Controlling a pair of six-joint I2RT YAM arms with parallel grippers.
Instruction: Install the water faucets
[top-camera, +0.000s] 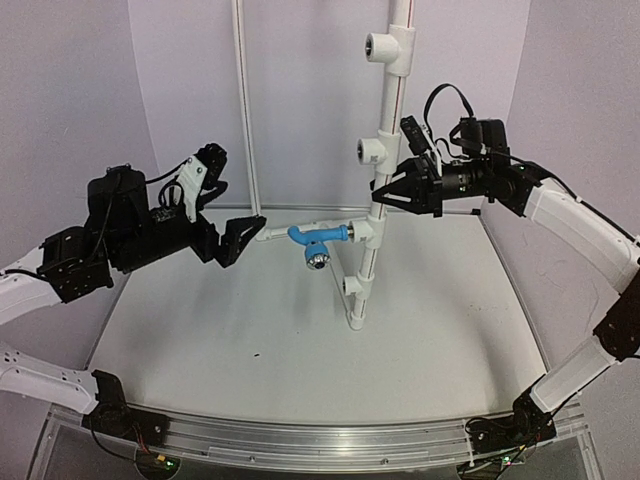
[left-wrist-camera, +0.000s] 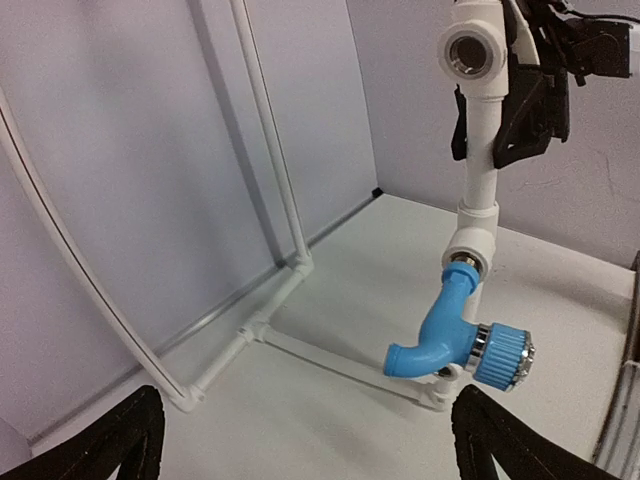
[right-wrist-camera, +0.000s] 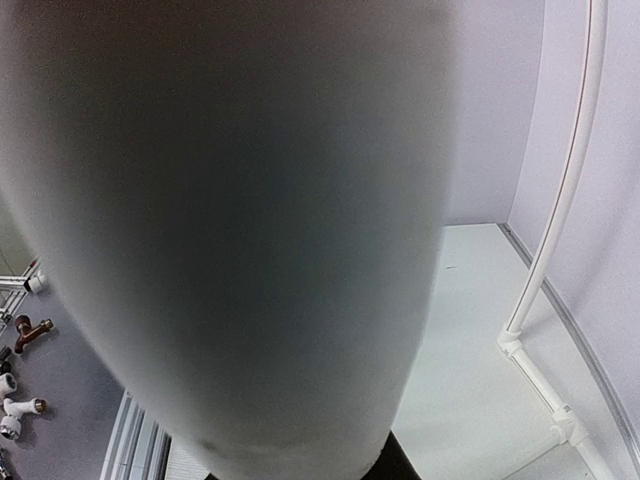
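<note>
Faucet (top-camera: 318, 240) in bright blue sits mounted on the upright white pipe (top-camera: 385, 110). Its silvery threaded end meets a white tee fitting (top-camera: 368, 232) low on that pipe, and its body sticks out toward 9 o'clock in the top view, with the ribbed round knob turned toward 6 o'clock. The left wrist view shows the same faucet (left-wrist-camera: 455, 340) below its fitting (left-wrist-camera: 468, 245), with the spout curving to 8 o'clock and the knob facing 3 o'clock. The left gripper (top-camera: 255, 238) hovers just at 9 o'clock of the spout with its jaws spread wide, touching nothing. Its two black fingers (left-wrist-camera: 130, 440) frame the bottom corners of its own camera view, with bare table between them. The right gripper (top-camera: 382, 195) comes in from 3 o'clock and is clamped nearly closed on the pipe, above the faucet's fitting and just below another tee (top-camera: 370, 150). Seen from the left wrist, this gripper (left-wrist-camera: 490, 115) has a dark finger on either side of the pipe (left-wrist-camera: 478, 170). The right wrist camera is filled by the blurred white pipe (right-wrist-camera: 230, 230). The pipe stands on the pale table (top-camera: 300, 350), and a thin white frame (top-camera: 245, 110) rises behind at 12 o'clock.
</note>
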